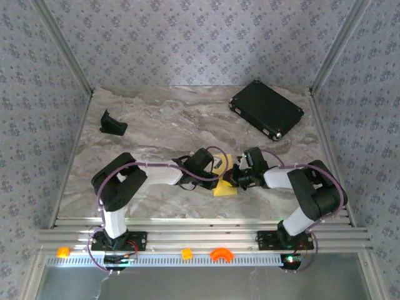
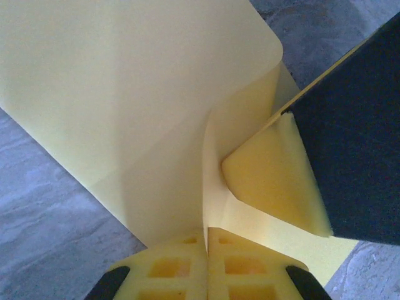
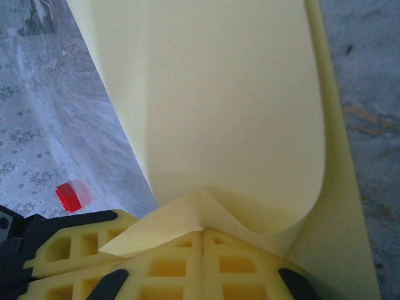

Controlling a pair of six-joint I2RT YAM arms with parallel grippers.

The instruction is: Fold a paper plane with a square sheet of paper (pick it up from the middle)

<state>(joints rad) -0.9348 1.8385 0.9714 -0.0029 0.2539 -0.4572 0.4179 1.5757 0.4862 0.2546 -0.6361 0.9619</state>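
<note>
Top external view:
- Worktop [image 1: 156,125], grey marbled.
- Black rectangular case [image 1: 267,109], far right corner, lying at an angle.
- Small black piece [image 1: 112,123], far left, well apart from the arms.
- Orange plastic pieces [image 1: 220,254], on the near rail between the arm bases and to the left of them.
- Square sheet of paper [image 1: 225,184], pale yellow, at the worktop's centre, between the two arms.
- Left gripper [image 1: 219,169] and right gripper [image 1: 232,178], meeting at the sheet, close together.

Left wrist view:
- Left gripper [image 2: 206,232], yellow latticed fingers pressed together, pinching the sheet [image 2: 137,94] at a vertical crease.
- The paper rises from the seam and curls over at its upper right corner.
- Right gripper's finger [image 2: 275,175], a yellow pad on a black body, coming in from the right and touching the paper beside the crease.
- Marbled worktop [image 2: 37,219] below.

Right wrist view:
- Right gripper [image 3: 203,230], fingers pressed together, pinching the sheet [image 3: 219,94].
- The paper stands upright from the seam, with a small flap lying over the fingertips.
- Another yellow latticed finger [image 3: 69,247], just beside on the left.
- Small red block [image 3: 69,195], on the worktop [image 3: 37,125] to the left, apart from the paper.
</note>
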